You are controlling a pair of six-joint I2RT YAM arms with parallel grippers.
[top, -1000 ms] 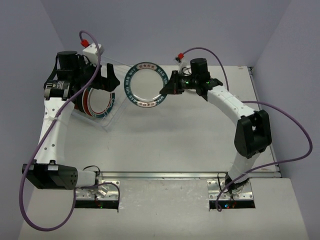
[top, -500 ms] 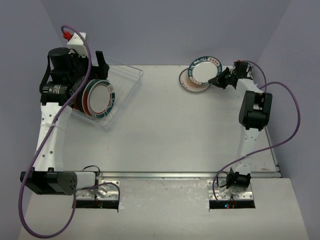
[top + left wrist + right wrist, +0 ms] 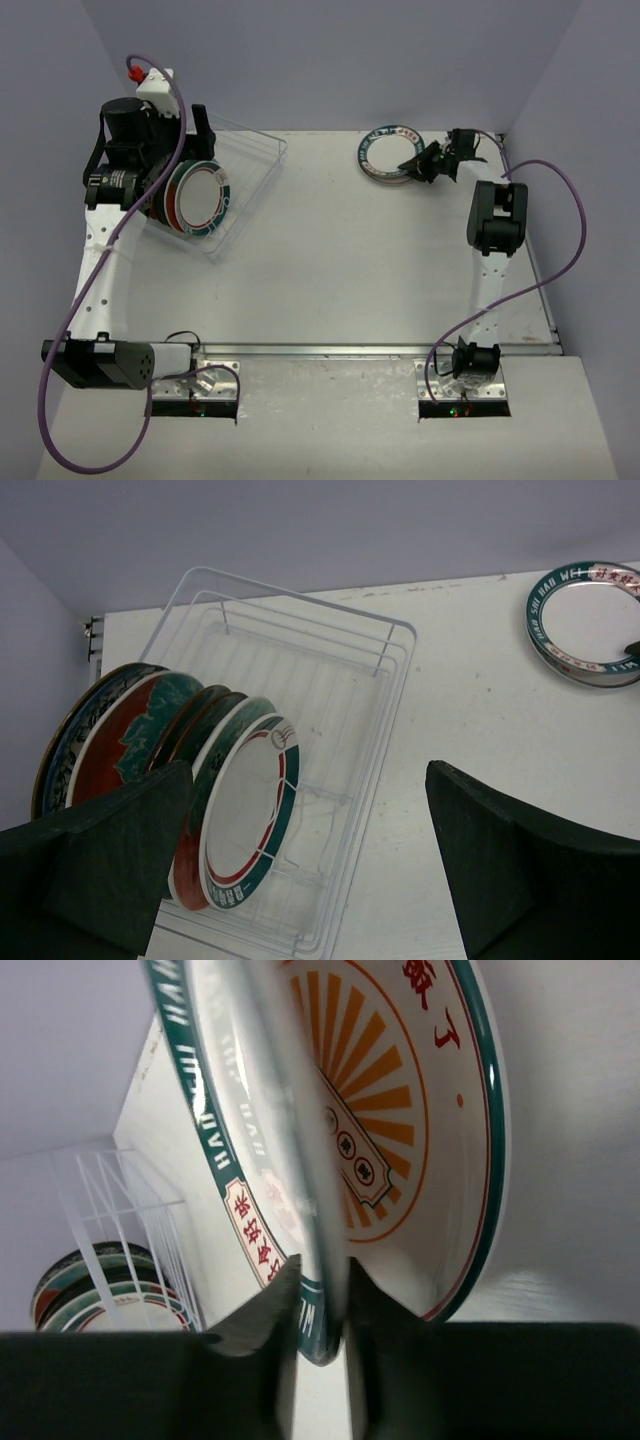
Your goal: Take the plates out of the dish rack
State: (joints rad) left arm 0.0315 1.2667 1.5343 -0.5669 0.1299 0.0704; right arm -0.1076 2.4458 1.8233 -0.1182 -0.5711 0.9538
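The clear dish rack [image 3: 250, 165] stands at the far left and holds several upright plates [image 3: 195, 195]. The front one is white with a teal-red ring [image 3: 245, 815]. My left gripper [image 3: 185, 150] hovers open over the rack's plates, its dark fingers [image 3: 110, 865] on either side of them and touching nothing. My right gripper [image 3: 420, 164] is shut on the rim of a white plate with a teal lettered ring [image 3: 388, 153]. It holds this plate slightly tilted on a plate with an orange sunburst [image 3: 400, 1110] at the far right.
The rack [image 3: 330, 700] is empty on its right half. The purple back wall is close behind the rack and the stacked plates [image 3: 590, 620]. The right arm is stretched along the table's right edge [image 3: 530, 250].
My right arm swung the teal-ringed plate from the table's far middle to the far right and lowered it onto the orange plate. My left gripper pulled back slightly over the rack.
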